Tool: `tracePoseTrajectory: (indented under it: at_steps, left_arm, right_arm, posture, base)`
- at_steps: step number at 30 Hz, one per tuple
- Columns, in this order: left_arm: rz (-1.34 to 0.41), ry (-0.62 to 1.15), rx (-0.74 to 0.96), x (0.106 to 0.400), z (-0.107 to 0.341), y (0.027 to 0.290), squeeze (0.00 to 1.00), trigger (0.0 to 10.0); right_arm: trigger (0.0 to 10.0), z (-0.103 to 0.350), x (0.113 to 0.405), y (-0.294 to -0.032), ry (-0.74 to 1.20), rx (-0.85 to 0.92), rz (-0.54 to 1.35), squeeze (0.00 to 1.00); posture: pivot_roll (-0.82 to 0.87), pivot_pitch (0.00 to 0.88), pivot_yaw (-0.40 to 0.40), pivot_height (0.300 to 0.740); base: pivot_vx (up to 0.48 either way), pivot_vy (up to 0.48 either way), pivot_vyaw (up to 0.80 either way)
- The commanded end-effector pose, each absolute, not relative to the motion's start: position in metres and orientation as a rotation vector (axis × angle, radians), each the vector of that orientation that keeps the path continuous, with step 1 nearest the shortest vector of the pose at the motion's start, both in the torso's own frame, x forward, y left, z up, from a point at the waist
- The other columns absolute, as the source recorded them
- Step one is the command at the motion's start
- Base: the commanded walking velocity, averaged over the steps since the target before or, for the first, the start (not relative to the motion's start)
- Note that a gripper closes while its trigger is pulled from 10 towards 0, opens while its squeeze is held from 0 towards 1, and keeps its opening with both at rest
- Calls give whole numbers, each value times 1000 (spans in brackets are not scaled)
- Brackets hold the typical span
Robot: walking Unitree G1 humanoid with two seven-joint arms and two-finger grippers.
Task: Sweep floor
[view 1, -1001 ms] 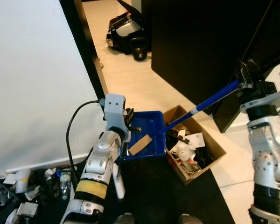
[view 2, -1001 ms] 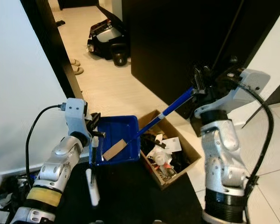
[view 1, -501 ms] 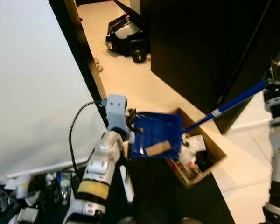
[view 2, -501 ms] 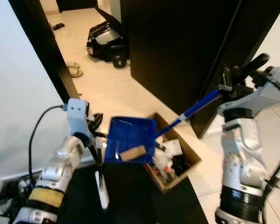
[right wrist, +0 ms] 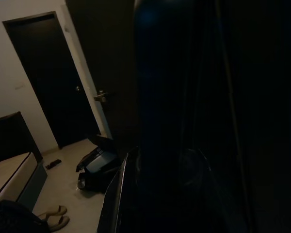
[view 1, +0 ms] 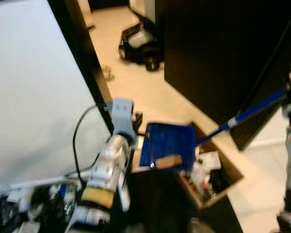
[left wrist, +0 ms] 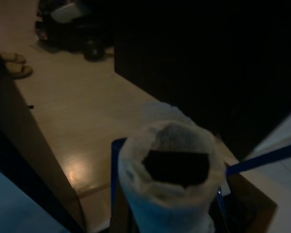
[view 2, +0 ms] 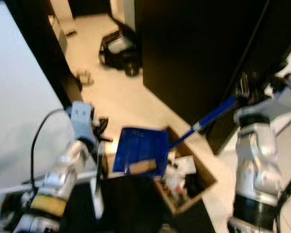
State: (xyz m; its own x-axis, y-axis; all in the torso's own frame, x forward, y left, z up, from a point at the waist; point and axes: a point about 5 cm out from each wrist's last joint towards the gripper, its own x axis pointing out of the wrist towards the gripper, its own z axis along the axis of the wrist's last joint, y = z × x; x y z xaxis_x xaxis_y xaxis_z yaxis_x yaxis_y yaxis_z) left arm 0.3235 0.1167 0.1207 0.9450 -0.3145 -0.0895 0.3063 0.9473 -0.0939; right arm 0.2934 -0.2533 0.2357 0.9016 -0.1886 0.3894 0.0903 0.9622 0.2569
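Dustpan — blue, tilted, held up off the floor by the right gripper, its open lip facing away from the cardboard box. A tan scrap of debris sits at the low edge of the pan, just left of the box. The box is already cluttered with mixed rubbish.

Left gripper is closed on a separate pale-ended stick, the broom; in the left wrist view a pale tube end blocks the fingers, with the blue pan edge behind it.

Dustpan handle — blue, long axis running diagonally from the right gripper, high on the robot's right, down toward the box and the pan's right edge. The right gripper's fingers are blurred, though the stick is carried there. Right wrist view is too dark to help.

Key relation: the box lies to the right of the pan, on its handle side, and the right arm is the one for the dump. Judgement — turning the pan's lip over the box should slide the scrap in; the risk is it dropping short onto the dark mat in front.

Beyond, on the pale floor, a dark machine sits by the black cabinet.
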Motion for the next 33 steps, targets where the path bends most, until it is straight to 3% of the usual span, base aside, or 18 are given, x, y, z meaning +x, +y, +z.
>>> tracePoseTrajectory:
  at_steps: [1,18,33]
  left_arm:
    - [-321,86,-55,324,124,117,0,10000]
    - [-323,89,-53,323,123,116,0,10000]
    - [-310,90,-76,324,123,117,0,10000]
  right_arm:
    - [10000,241,291,-254,-463,252,-146,0]
    - [10000,237,293,-256,-447,253,-154,0]
    - [10000,238,296,-254,-450,174,-162,0]
  posture:
    - [-11,73,70,740]
    - [-13,69,68,740]
    - [-15,62,68,740]
  base:
    - [0,-412,0]
    - [0,-460,0]
    - [0,0,0]
